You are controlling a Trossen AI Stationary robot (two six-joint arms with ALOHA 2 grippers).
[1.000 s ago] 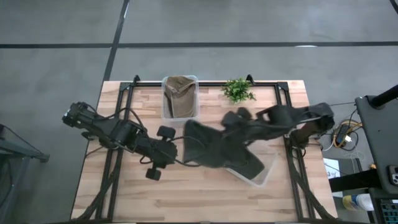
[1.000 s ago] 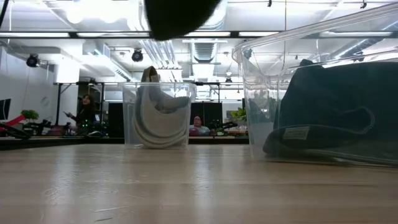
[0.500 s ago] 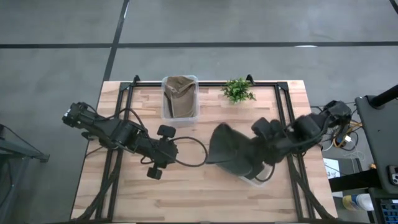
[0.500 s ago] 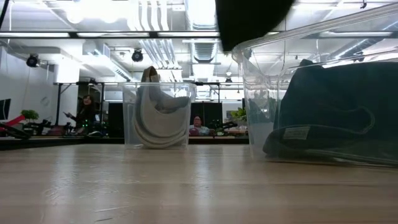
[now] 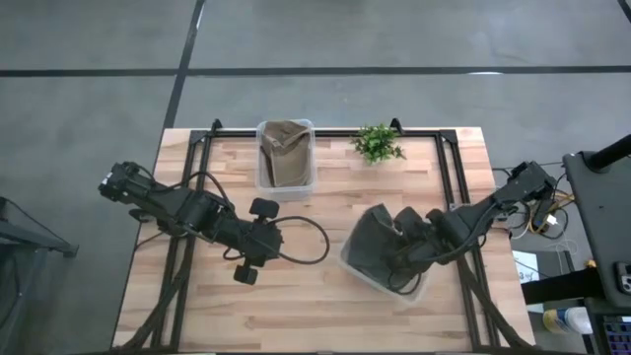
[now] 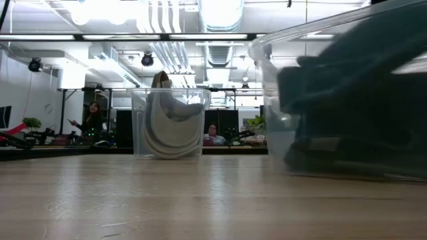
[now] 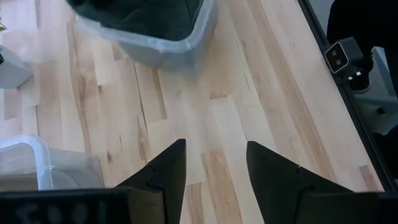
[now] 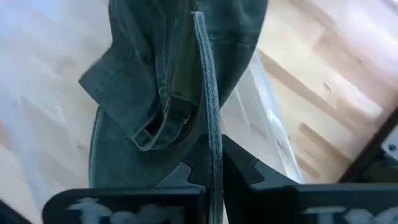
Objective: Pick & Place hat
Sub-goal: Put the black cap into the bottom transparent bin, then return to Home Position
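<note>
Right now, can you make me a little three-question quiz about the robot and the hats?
1. True or false: the right gripper is shut on the dark hat.
2. Where is that hat? A) over the clear bin B) beside the plant C) off the table
3. What does the other bin near the table's far edge hold?

Key: 1 true. 2 A. 3 a tan hat.

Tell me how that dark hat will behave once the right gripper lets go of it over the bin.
The dark hat looks floppy: it hangs folded from the right gripper, so it will probably slump into the clear bin. Being cloth, it seems light and unlikely to roll.
</note>
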